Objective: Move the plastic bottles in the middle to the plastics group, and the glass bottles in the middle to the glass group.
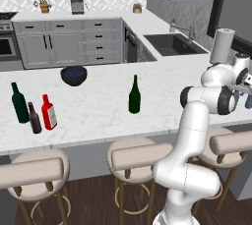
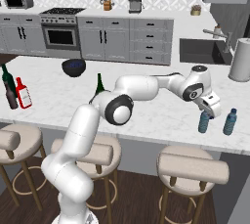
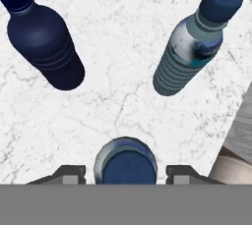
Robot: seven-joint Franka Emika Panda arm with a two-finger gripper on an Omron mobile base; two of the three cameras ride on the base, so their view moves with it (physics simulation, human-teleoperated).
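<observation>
Pale blue bottle [image 3: 126, 162] stands on counter [image 3: 123, 96], lower centre of hand view. Tool [image 3: 126, 174] fingers are seen parted either side, clear of it. Navy bottle [image 3: 44, 35] upper left, teal bottle [image 3: 192, 47] upper right.

On the counter [image 1: 98, 106], one wine bottle [image 1: 134, 95] stands mid-counter, three bottles [image 1: 33, 111] grouped far left.

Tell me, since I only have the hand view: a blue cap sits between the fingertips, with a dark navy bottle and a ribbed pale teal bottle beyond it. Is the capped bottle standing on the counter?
Observer: Yes. In the right base view the small pale blue translucent bottle stands upright on the white marble counter, just under the gripper.
Operator: Any glass left in the middle?
Observer: The tall green wine bottle stands alone mid-counter.
Operator: And the flat-sided red bottle?
Observer: The red bottle is at the far left, beside the short dark brown bottle and the dark teal-green wine bottle.
</observation>
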